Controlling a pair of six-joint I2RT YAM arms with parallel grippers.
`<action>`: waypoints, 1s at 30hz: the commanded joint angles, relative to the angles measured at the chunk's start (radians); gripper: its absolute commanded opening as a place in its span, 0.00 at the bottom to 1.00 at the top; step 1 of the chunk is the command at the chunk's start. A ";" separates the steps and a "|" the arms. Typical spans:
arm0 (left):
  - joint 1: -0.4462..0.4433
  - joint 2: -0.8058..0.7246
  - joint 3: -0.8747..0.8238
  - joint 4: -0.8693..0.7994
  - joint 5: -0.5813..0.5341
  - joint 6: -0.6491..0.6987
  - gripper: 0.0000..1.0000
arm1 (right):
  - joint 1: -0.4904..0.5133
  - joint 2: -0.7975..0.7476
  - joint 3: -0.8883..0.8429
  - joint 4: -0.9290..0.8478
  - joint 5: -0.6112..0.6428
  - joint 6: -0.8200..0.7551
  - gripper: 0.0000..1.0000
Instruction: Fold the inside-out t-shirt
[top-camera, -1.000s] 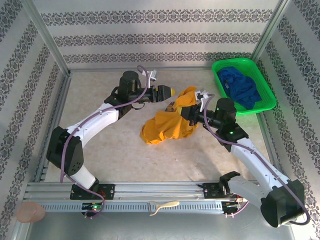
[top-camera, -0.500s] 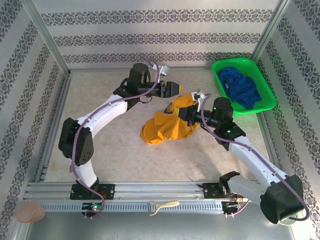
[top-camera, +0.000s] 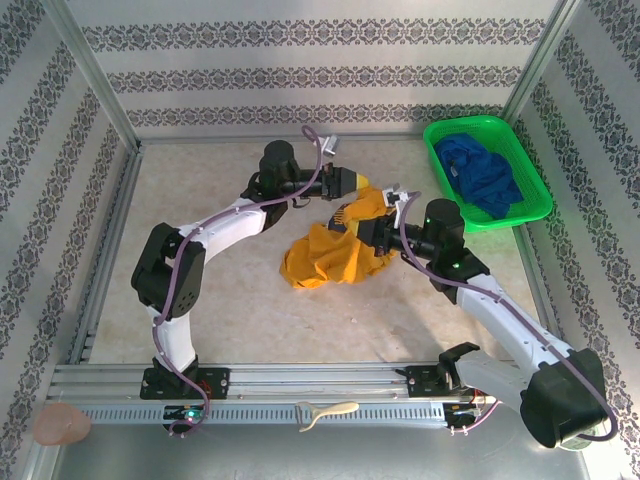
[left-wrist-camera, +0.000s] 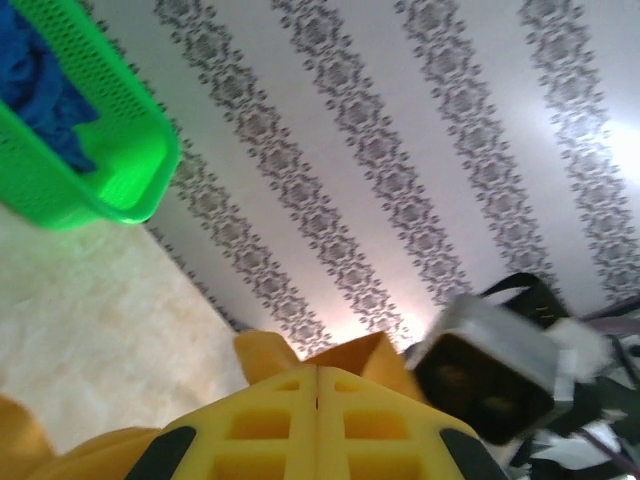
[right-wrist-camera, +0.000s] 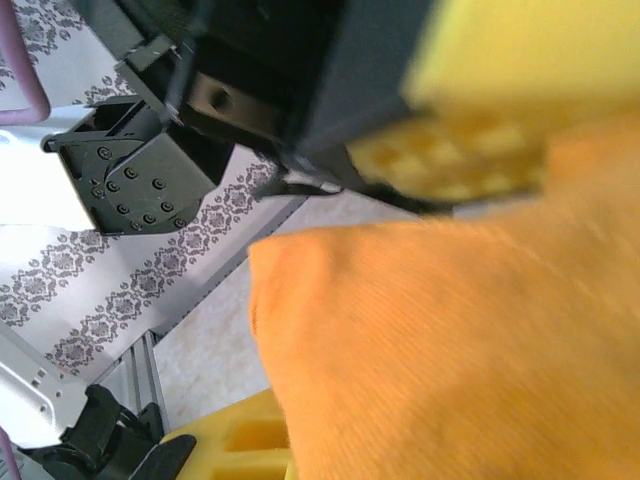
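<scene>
The left hand (top-camera: 352, 184) is clamped shut on the far corner of the inside-out t-shirt (top-camera: 325, 255). The right hand (top-camera: 380, 232), just beside it, is clamped on the adjoining edge. From both hands the bunched shirt's long axis trails toward the near left across the bench (top-camera: 200, 290).

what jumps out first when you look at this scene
A crumpled yellow t-shirt lies in the middle of the table, with the left gripper and right gripper both shut on its far end. In the far right corner, a bright green basket holds a blue cloth.
</scene>
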 joint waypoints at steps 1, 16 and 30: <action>0.038 -0.055 -0.057 0.271 -0.054 -0.147 0.00 | -0.021 -0.009 -0.048 0.032 0.006 -0.019 0.00; 0.043 -0.349 -0.177 -0.127 -0.224 0.217 0.00 | -0.097 -0.087 -0.060 -0.154 0.249 0.027 0.72; 0.038 -0.400 -0.167 -0.335 -0.233 0.378 0.00 | 0.041 -0.066 0.251 -0.369 0.464 0.205 0.72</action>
